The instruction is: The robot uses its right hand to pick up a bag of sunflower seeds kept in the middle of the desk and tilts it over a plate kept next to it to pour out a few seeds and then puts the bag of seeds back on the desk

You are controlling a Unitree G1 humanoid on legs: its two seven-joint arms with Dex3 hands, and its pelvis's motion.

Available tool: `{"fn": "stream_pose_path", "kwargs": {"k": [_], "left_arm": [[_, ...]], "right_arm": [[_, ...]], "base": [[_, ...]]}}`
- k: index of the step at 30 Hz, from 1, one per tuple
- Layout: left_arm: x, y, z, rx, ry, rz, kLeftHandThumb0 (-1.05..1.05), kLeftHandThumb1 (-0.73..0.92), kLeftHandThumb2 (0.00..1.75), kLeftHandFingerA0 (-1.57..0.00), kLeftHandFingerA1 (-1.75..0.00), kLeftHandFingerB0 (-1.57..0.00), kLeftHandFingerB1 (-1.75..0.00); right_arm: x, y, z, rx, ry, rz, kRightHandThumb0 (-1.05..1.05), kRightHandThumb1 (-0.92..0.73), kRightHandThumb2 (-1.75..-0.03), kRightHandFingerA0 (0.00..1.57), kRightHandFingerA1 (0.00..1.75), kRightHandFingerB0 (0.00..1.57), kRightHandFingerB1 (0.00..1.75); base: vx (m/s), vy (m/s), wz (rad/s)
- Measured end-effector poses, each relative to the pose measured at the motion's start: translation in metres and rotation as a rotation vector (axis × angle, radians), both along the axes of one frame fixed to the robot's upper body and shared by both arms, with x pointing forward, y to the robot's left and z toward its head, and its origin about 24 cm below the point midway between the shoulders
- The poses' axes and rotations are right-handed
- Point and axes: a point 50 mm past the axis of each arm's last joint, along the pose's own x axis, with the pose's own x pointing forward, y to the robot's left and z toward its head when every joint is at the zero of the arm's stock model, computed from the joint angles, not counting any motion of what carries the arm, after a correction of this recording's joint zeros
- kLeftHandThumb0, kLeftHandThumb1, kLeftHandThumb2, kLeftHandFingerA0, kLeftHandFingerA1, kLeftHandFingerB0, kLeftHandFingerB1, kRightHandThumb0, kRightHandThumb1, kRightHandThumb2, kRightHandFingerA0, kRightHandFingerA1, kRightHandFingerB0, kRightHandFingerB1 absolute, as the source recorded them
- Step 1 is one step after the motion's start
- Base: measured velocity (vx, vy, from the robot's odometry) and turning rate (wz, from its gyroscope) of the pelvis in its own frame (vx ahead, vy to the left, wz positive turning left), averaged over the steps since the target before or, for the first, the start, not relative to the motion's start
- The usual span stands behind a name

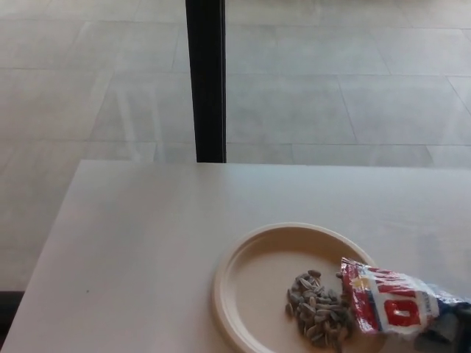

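Bag of sunflower seeds [394,305] sits low at the right of the head view, open mouth lying over the right rim of the plate [243,257] and pointing left, tail end running off toward the bottom right corner. A pile of seeds [318,312] is already on the plate, right at the bag's mouth, so the pour looks done or nearly so; what is left is likely setting the bag back on the surface [140,243]. Right hand [452,323] shows only as a dark bit at the frame corner behind the bag's tail; it appears to be holding the bag's back end, but the fingers are mostly cut off, so I cannot tell how they sit. Left hand not in view. Handling judgement: the bag is thin crinkly foil-plastic, light, soft and floppy, with a glossy skin that is probably slippery, and the loose contents shift as it tilts, so the weight moves toward whichever end is lower. Not fragile, but it crushes and folds easily; a hard squeeze could push more seeds out of the open mouth. Best hold is at the closed rear or mid-body, pinching across the flat faces, keeping clear of the open end. Mouth should be raised before setting it down, else seeds may spill on the surface. The rest of the surface is bare; tiled floor [331,88] and a dark post [205,81] lie beyond.
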Motion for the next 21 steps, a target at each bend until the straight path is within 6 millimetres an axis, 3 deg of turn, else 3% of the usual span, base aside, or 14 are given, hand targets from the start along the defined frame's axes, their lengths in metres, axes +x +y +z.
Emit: {"fn": "stream_pose_path", "kwargs": {"k": [1, 2, 3, 4, 7, 8, 12, 13, 14, 15, 16, 19, 20, 21], "left_arm": [[0.0, 0.0, 0.0, 0.0, 0.001, 0.002, -0.46, 0.52, 0.79, -0.44, -0.79, -0.36, -0.66], [0.0, 0.0, 0.0, -0.001, 0.001, 0.002, -0.46, 0.53, 0.79, -0.42, -0.78, -0.36, -0.65], [-0.001, 0.0, 0.0, -0.001, 0.001, 0.003, -0.43, 0.53, 0.8, -0.43, -0.79, -0.37, -0.67], [-0.001, 0.0, 0.0, -0.001, 0.001, 0.003, -0.41, 0.41, 1.0, -0.43, -0.73, -0.39, -0.68], [-0.001, 0.0, 0.0, -0.001, 0.002, 0.003, -0.43, 0.41, 0.99, -0.4, -0.72, -0.32, -0.65], [-0.001, 0.0, 0.0, -0.001, 0.002, 0.003, -0.43, 0.44, 1.0, -0.4, -0.71, -0.32, -0.64], [-0.001, 0.0, 0.0, -0.002, 0.003, 0.004, -0.44, 0.44, 1.0, -0.39, -0.71, -0.34, -0.65], [-0.001, -0.001, -0.001, -0.003, 0.005, 0.004, -0.43, 0.55, 0.76, -0.4, -0.76, -0.38, -0.66], [-0.002, -0.001, -0.001, -0.004, 0.006, 0.004, -0.43, 0.43, 0.99, -0.4, -0.71, -0.34, -0.65], [-0.002, -0.001, -0.001, -0.004, 0.007, 0.004, -0.44, 0.43, 0.99, -0.39, -0.71, -0.32, -0.64], [-0.002, -0.001, -0.001, -0.004, 0.007, 0.005, -0.45, 0.43, 0.99, -0.4, -0.71, -0.32, -0.65], [-0.003, -0.001, -0.001, -0.006, 0.012, 0.008, -0.43, 0.43, 0.99, -0.41, -0.71, -0.33, -0.65], [-0.004, -0.001, -0.001, -0.007, 0.014, 0.01, -0.43, 0.42, 0.98, -0.42, -0.72, -0.34, -0.66], [-0.004, -0.001, -0.001, -0.008, 0.015, 0.011, -0.45, 0.54, 0.77, -0.43, -0.79, -0.38, -0.66]], "right_arm": [[-0.002, -0.003, 0.002, -0.003, 0.006, 0.0, -0.82, -0.49, -0.8, 0.0, 0.09, 0.0, 0.0], [-0.005, -0.01, 0.004, -0.002, 0.017, -0.007, -0.75, -0.37, -0.68, 0.0, 0.0, 0.0, 0.03], [-0.008, -0.015, 0.006, -0.003, 0.024, -0.013, -0.76, -0.37, -0.68, 0.0, 0.0, 0.0, 0.02], [-0.011, -0.022, 0.008, 0.001, 0.033, -0.024, -0.75, -0.37, -0.69, 0.0, 0.0, 0.0, 0.04], [-0.018, -0.036, 0.014, 0.023, 0.044, -0.045, -0.68, -0.38, -0.65, 0.0, 0.0, 0.06, 0.01], [-0.02, -0.04, 0.015, 0.033, 0.046, -0.055, -0.5, -0.41, -0.63, 0.0, 0.0, 0.05, 0.23], [-0.03, -0.062, 0.021, 0.091, 0.045, -0.116, -0.4, -0.46, -0.7, 0.0, 0.0, 0.06, 0.36], [-0.033, -0.068, 0.022, 0.11, 0.046, -0.135, -0.37, -0.45, -0.7, 0.0, 0.0, 0.09, 0.41], [-0.037, -0.074, 0.022, 0.128, 0.046, -0.154, -0.32, -0.45, -0.72, 0.0, 0.03, 0.13, 0.43], [-0.039, -0.078, 0.022, 0.142, 0.046, -0.167, -0.24, -0.52, -0.62, 0.0, 0.12, 0.17, 0.36], [-0.043, -0.083, 0.023, 0.161, 0.046, -0.187, -0.27, -0.56, -0.57, 0.0, 0.18, 0.22, 0.35], [-0.053, -0.096, 0.025, 0.213, 0.037, -0.239, -0.29, -0.6, -0.57, 0.0, 0.09, 0.19, 0.33], [-0.057, -0.1, 0.026, 0.231, 0.032, -0.255, -0.37, -0.47, -0.75, 0.0, 0.06, 0.12, 0.41], [-0.061, -0.104, 0.026, 0.25, 0.028, -0.273, -0.41, -0.49, -0.74, 0.0, 0.02, 0.11, 0.41]], "base": [[0.0, 0.0, 0.0], [0.0, 0.0, 0.0], [0.0, 0.0, 0.0], [0.0, 0.0, 0.0], [0.0, 0.0, 0.0], [0.0, 0.0, 0.0], [0.0, 0.0, 0.0], [0.0, 0.0, 0.0], [0.0, 0.0, 0.0], [0.0, 0.0, 0.0], [0.0, 0.0, 0.0], [0.0, 0.0, 0.0], [0.0, 0.0, 0.0], [0.0, 0.0, 0.0]]}}
